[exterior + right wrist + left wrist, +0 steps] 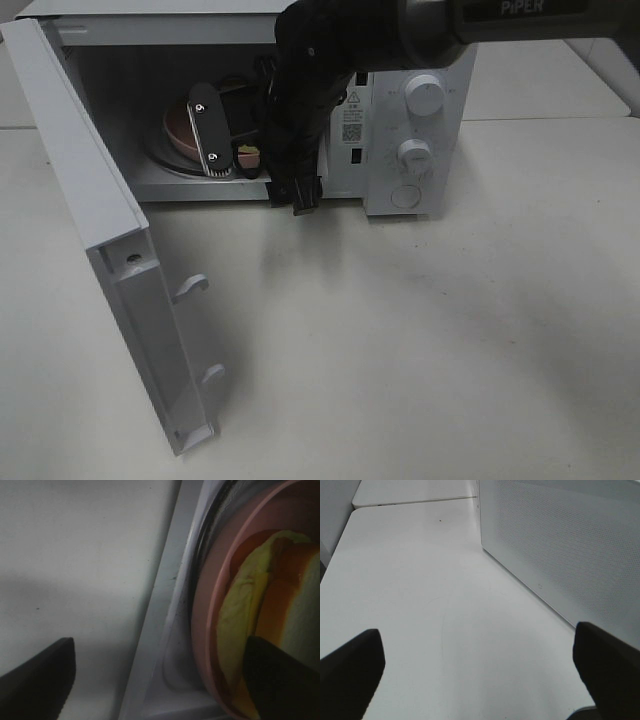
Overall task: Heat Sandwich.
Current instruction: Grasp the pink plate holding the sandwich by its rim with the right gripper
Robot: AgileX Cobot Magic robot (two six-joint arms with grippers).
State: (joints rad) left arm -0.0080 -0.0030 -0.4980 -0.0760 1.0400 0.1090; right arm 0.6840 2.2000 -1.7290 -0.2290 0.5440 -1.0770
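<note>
The sandwich (245, 600), pale bread with yellow-green and orange filling, lies on a round pink plate (204, 625) on the turntable inside the open microwave (400, 40). From above, only a pale bit of the sandwich (247, 153) and part of the plate (180, 130) show past the arm. My right gripper (255, 165) reaches into the oven cavity, open wide. One finger hangs over the sandwich and the other stands outside the plate's rim. My left gripper (480, 680) is open over bare table, with nothing between its fingers.
The microwave door (110, 230) stands swung out to the left, with latch hooks on its inner edge. Two knobs (425, 95) and a round button are on the control panel at the right. A white perforated panel (560, 545) stands close beside the left gripper.
</note>
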